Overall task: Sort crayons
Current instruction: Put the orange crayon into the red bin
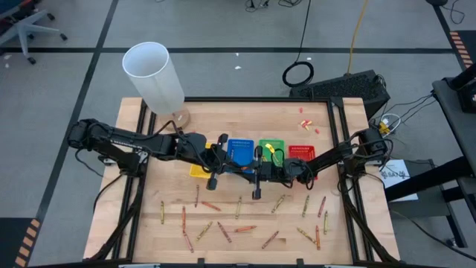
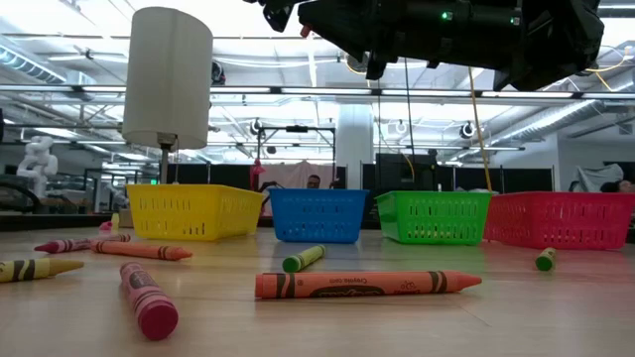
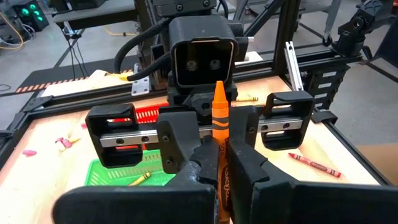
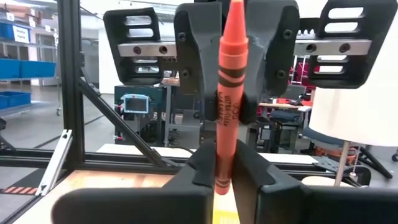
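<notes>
An orange crayon (image 3: 219,118) stands upright in the air over the middle of the table, in front of the trays. My left gripper (image 3: 219,177) reaches in from the table's left and my right gripper (image 4: 225,177) from the right. They face each other fingertip to fingertip (image 1: 236,168), and both are shut on this one crayon. Many more crayons (image 1: 223,231) lie loose on the near half of the table. In the low view an orange crayon (image 2: 367,285) and a pink one (image 2: 303,259) lie closest. My left gripper pinches the crayon's lower part (image 3: 219,163) between its two fingers, which come roughly level from the table's left and lie across the crayon. The crayon stands upright, pointed tip (image 3: 219,90) up, lifted clear of the table. My right gripper pinches the same crayon's lower part (image 4: 222,168) between its two fingers, coming roughly level from the table's right, across the crayon. The crayon rises upright above the fingers, its tip (image 4: 235,7) in front of the left gripper's body.
Four trays stand in a row behind the grippers: yellow (image 1: 198,172), blue (image 1: 240,151), green (image 1: 271,147), red (image 1: 301,154). A yellow crayon (image 3: 140,179) lies in the green tray. A white lamp (image 1: 152,74) stands at the far left, and pink scraps (image 1: 306,123) lie at the far right.
</notes>
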`<move>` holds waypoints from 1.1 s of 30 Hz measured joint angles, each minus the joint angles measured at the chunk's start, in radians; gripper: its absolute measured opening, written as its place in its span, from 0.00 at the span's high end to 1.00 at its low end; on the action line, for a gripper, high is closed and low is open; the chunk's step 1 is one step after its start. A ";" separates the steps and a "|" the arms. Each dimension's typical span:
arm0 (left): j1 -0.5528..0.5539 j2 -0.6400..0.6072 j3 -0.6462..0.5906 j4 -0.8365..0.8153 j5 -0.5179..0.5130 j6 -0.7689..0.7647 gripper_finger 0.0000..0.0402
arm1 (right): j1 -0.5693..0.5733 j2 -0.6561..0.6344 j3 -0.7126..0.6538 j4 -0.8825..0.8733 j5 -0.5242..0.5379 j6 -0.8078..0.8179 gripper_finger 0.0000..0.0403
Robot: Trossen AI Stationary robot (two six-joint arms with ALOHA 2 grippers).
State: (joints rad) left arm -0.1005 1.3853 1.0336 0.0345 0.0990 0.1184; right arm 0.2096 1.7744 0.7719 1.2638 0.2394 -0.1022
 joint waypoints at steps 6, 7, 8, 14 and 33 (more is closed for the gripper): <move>0.000 -0.004 0.000 0.000 0.001 -0.008 0.95 | 0.000 0.000 0.000 0.001 0.000 0.002 0.95; 0.000 -0.005 0.000 0.002 0.001 -0.008 0.93 | 0.000 0.000 0.000 0.002 0.000 0.002 0.95; 0.000 -0.004 0.000 0.001 0.000 -0.010 0.91 | 0.000 0.000 0.000 0.002 0.000 0.003 0.95; 0.000 -0.024 0.000 -0.066 0.000 -0.034 0.74 | 0.000 0.000 0.000 -0.004 0.000 0.004 0.98; -0.033 -0.193 -0.195 -0.174 -0.141 -0.189 0.63 | 0.007 -0.340 0.001 -0.696 -0.004 0.107 0.97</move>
State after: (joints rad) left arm -0.1333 1.1923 0.8383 -0.1390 -0.0417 -0.0703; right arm 0.2171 1.4349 0.7724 0.5678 0.2354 0.0048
